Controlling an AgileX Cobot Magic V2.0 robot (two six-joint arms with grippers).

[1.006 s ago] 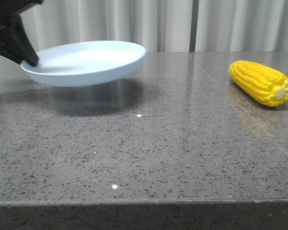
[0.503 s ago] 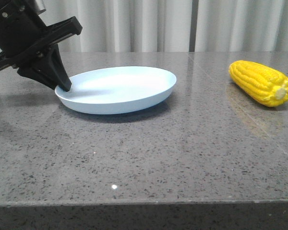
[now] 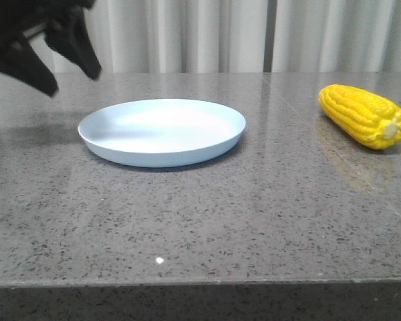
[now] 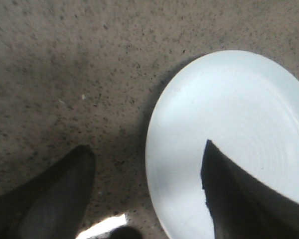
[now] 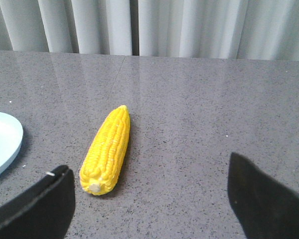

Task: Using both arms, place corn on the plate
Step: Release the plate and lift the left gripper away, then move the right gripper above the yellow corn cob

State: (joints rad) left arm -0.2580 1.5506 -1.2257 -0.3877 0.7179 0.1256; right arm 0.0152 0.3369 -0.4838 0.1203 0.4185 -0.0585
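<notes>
We see the plate (image 3: 162, 132) resting flat on the table (image 3: 207, 221), left of centre, where either arm can reach it. The left pincer (image 3: 70, 60) hangs above the plate's left rim, released and gripping nothing. The corn (image 3: 363, 115) lies on the table well to the right, apart from the plate, stub end toward us. The right pincer (image 5: 149, 199) is spread wide and empty short of the corn, which we judge suits a grasp.
</notes>
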